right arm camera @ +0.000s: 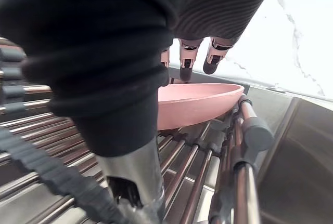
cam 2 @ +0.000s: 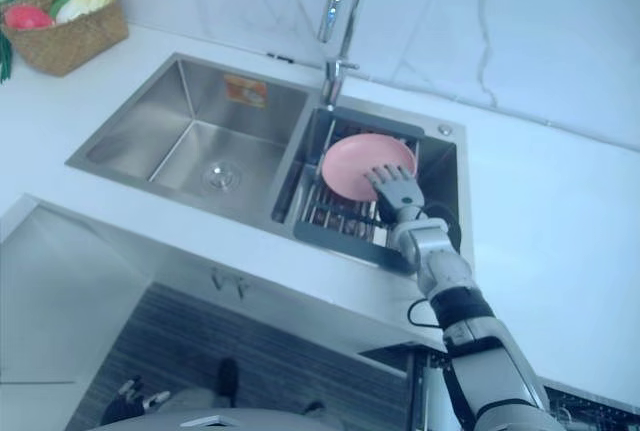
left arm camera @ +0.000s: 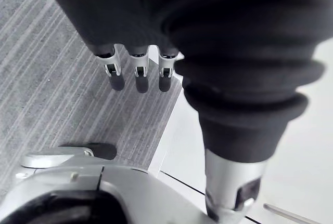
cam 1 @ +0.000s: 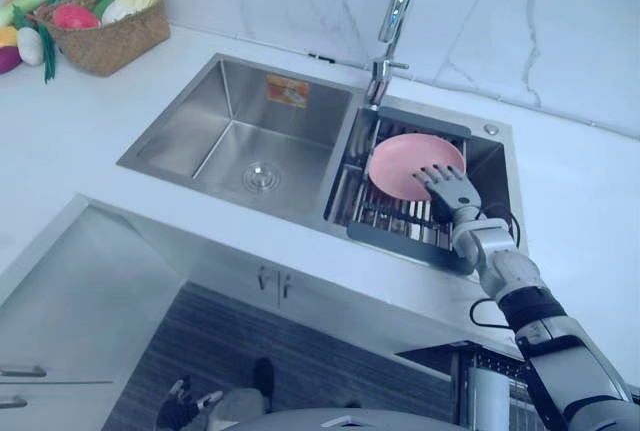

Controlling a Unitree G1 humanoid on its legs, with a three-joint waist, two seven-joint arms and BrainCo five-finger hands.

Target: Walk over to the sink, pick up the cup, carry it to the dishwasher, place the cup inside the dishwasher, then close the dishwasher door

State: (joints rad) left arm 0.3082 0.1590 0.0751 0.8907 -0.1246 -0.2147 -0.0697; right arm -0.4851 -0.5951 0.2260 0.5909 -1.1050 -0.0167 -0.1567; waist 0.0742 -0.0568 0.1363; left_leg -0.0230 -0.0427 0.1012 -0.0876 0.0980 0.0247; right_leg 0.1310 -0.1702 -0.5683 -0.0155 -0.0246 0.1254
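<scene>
Fingers (cam 1: 436, 175) of the right hand (cam 1: 455, 197) are straight and spread over the near rim of a pink bowl (cam 1: 400, 159). The bowl leans in the rack (cam 1: 385, 219) in the right basin of the sink (cam 1: 190, 116), and it stands for the task's cup. It looks light, stiff and smooth, and probably slippery, so pinch the rim with the thumb beneath. I cannot tell whether the tips touch it, and the thumb points down at the rack. The left hand (left arm camera: 137, 76) hangs slack-fingered over the floor (left arm camera: 52, 78).
</scene>
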